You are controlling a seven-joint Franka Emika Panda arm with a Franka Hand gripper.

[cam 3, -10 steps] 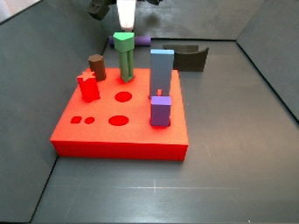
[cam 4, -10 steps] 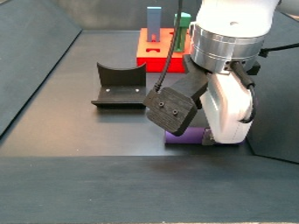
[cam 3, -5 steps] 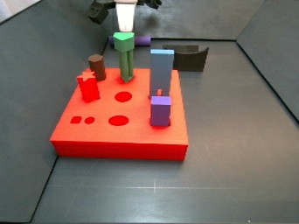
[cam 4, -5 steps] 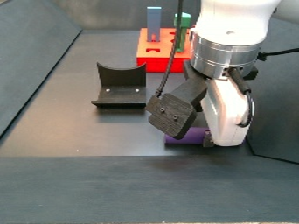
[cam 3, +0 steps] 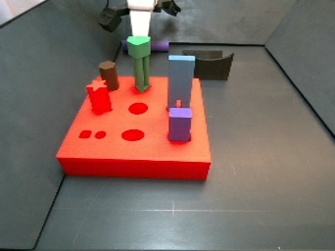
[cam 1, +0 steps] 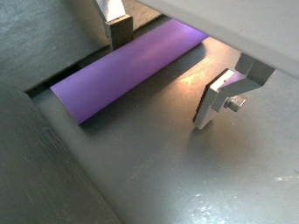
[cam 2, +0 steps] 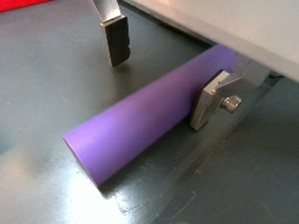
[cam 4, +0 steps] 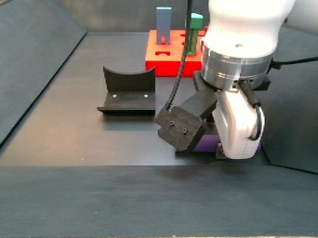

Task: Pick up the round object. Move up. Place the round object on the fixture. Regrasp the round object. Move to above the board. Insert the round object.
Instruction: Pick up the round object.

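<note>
Down on the dark floor in both wrist views, the round object (cam 1: 128, 70) lies flat between the fingers (cam 2: 114, 39) of the gripper (cam 2: 163, 77), jaws apart, nothing clamped yet. One finger looks closer than its mate, so closing could roll the peg. In a side view, the fixture (cam 4: 125, 90) sits near; the board (cam 3: 136, 132) stands well apart.

Dark grey floor (cam 3: 262, 186) enclosed by low grey walls (cam 4: 37, 37)
</note>
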